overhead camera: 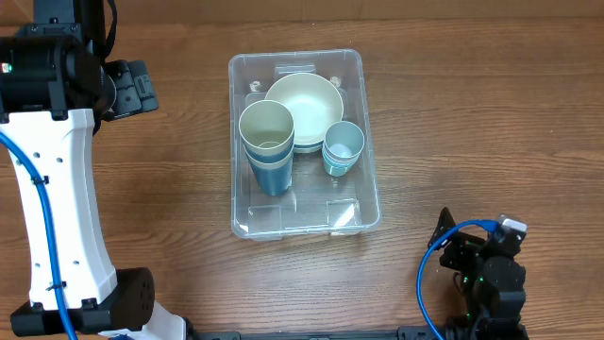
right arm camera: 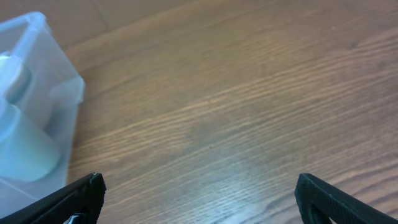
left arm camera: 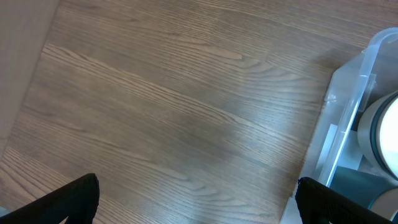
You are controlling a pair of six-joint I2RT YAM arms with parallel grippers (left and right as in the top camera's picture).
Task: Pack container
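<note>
The table point(overhead camera: 472, 113) is brown wood with darker streaks of grain, and the bin point(overhead camera: 300, 206) is clear, colourless plastic. The bowl point(overhead camera: 304, 106) is cream, the tall cups point(overhead camera: 267, 132) are pale cream-green above dusty blue, and the small cups point(overhead camera: 343, 144) are light blue. The left arm point(overhead camera: 57, 208) is white with black joints, the right arm point(overhead camera: 491, 283) is black, and each has a bright blue cable point(overhead camera: 24, 179).

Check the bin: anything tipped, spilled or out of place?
Nothing stands out. The container sits flat on the table, and the cream bowl, tall cup stack and small cup stack all look upright inside it. No spill or damage visible.
</note>
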